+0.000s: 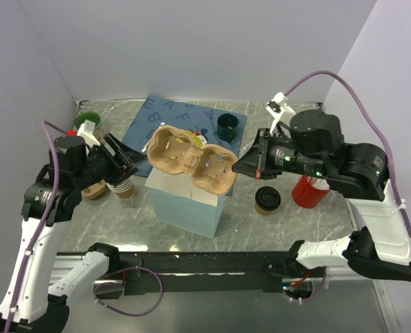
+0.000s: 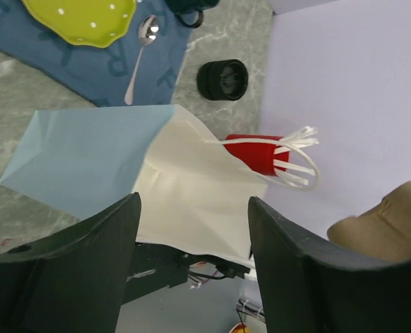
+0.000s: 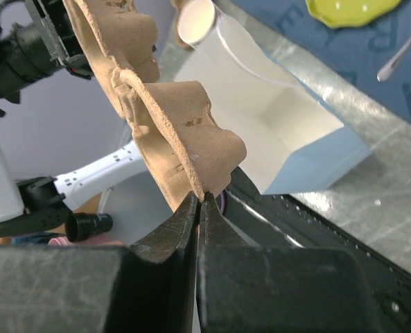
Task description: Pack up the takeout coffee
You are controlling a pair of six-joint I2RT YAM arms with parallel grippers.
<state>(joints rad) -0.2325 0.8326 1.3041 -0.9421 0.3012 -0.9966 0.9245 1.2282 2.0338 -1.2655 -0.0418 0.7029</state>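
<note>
The right jaws are pinched shut on the thin edge of a tan moulded-pulp cup carrier (image 3: 163,118), and the right wrist view shows the two fingers pressed together with only that lip of pulp between them. The left jaws stand wide apart with nothing between them. In the left wrist view a corner of the carrier lies outside the right-hand finger, so I would not say they touch it. The carrier hangs over the open top of a light blue paper bag (image 1: 184,205) with a white lining, and I cannot tell whether it rests on the bag's rim. The small brown kraft-paper cup with the round black plastic lid (image 1: 267,199) stands upright on the grey marbled counter (image 1: 316,225), to the right of the bag and near a red plastic cup (image 1: 308,192), below the right jaws and clear of both arms. From above, its brown wall and lid both show, but the left wrist camera catches only the black lid. That same camera shows a yellow-green plate with white dots (image 2: 80,17) and a metal spoon (image 2: 139,55) on the blue lettered mat (image 2: 73,66), which the carrier mostly covers from overhead. The overhead view shows the dark green mug (image 1: 227,125) at the back and the stack of tan paper cups (image 1: 122,187) below the left arm.
</note>
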